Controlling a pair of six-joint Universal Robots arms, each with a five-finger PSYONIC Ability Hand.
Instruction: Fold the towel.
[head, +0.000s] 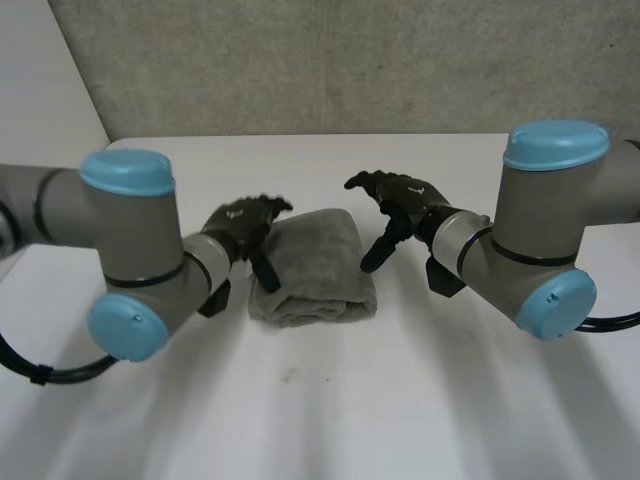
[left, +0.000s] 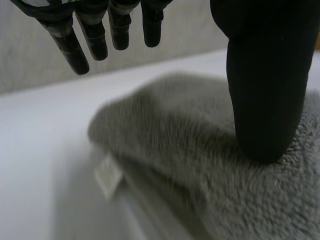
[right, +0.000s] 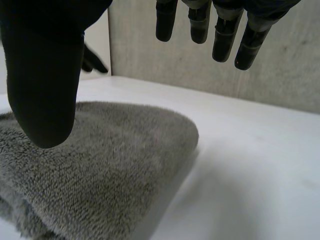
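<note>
Soft, diffuse light lies on the white worktop (head: 330, 400), brightest behind the grey towel (head: 315, 265) and greyer in front of it, with no hard glare. The towel throws a faint, soft-edged shadow on the worktop along its folded side in the right wrist view, and a deeper one under its edge by the white label (left: 107, 175) in the left wrist view. The wall (head: 350, 60) behind the towel is dimmer, and the black left robot hand (left: 260, 85) and right robot hand (right: 42, 75) over it show as dark, nearly detailless shapes.

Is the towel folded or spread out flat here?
Folded: the grey towel lies as a compact thick bundle, with layered edges and a tag showing at its side.
</note>
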